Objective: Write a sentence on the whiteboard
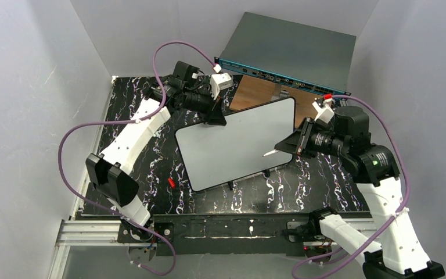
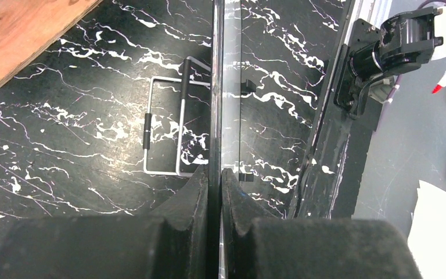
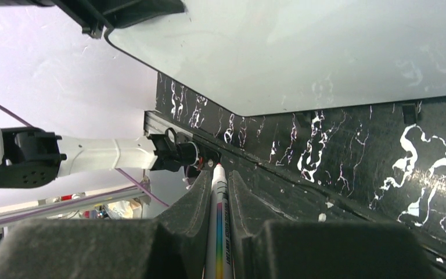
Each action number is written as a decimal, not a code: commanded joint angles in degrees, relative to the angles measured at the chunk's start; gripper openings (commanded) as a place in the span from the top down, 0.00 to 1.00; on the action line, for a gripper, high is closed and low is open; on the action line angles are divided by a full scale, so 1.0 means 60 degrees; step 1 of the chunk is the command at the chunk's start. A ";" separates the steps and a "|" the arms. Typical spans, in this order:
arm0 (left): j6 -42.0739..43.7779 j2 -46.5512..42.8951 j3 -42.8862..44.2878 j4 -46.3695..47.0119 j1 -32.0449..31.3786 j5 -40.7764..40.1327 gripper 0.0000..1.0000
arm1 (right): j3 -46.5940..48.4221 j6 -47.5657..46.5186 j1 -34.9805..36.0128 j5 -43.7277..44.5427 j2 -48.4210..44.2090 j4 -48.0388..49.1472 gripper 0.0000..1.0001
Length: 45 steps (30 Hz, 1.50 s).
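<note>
The whiteboard point(image 1: 232, 145) lies tilted over the black marbled table, its glossy face plain white point(image 3: 302, 52). The sentence is out of view. My left gripper point(image 1: 216, 119) is shut on the board's far edge. In the left wrist view the board's thin edge point(image 2: 226, 70) runs straight between the closed fingers point(image 2: 215, 180). My right gripper point(image 1: 284, 146) hovers at the board's right side, shut on a white marker point(image 1: 270, 153). The marker point(image 3: 218, 232) has a rainbow stripe, and its red tip pokes past the fingertips point(image 3: 215, 180).
A grey metal box with a teal front point(image 1: 290, 52) stands at the back, with a wooden board point(image 1: 255, 93) in front of it. A small red cap point(image 1: 171, 182) lies on the table left of the whiteboard. A wire stand point(image 2: 165, 125) lies under the board.
</note>
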 commanded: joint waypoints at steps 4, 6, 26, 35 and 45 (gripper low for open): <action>-0.0274 -0.0181 -0.1745 0.0636 -0.0153 -0.2155 1.00 | 0.0310 -0.0251 -0.0034 -0.0372 0.0709 0.1376 0.99; -0.0231 -0.0283 -0.2022 0.0732 -0.0153 -0.2146 1.00 | 0.0218 -0.0338 -0.0032 -0.0446 0.0807 0.1715 0.99; -0.0501 0.0405 -0.2660 0.1751 -0.0007 -0.2294 1.00 | -0.3787 -0.3021 0.4035 0.2972 0.0218 0.9400 0.99; -0.1164 0.0481 -0.3128 0.2053 -0.0008 -0.2199 1.00 | -0.3391 -0.4410 0.5242 0.1761 0.2727 1.2209 0.99; -0.1086 0.0200 -0.3366 0.2124 -0.0004 -0.2443 1.00 | -0.2660 -0.4258 0.5271 0.1640 0.3827 1.3080 0.99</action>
